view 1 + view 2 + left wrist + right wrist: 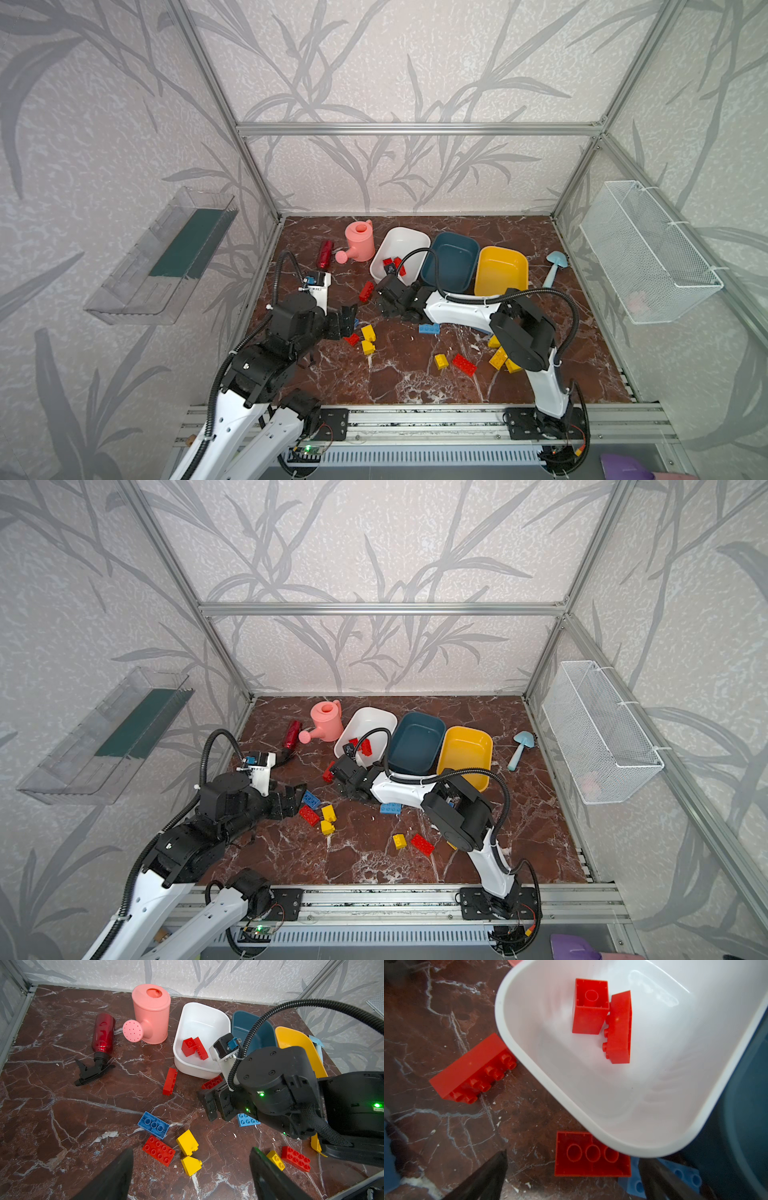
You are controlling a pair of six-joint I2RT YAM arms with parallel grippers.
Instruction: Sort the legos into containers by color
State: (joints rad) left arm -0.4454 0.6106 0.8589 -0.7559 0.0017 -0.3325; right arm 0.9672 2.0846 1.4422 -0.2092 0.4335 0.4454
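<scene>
2 red legos (589, 1007) lie in the white tub (643, 1105).

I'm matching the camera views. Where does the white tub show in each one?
Top view: white tub at the back, right of the pink watering can.
Top view: white tub, same spot.
Left wrist view: white tub beside the pink watering can.
Right wrist view: white tub close up, filling much of the picture.
Shared landmark: the two red bricks inside it.

white tub (550, 1064) crowding red brick (591, 1165), front floor (395, 386) cluttered
</scene>
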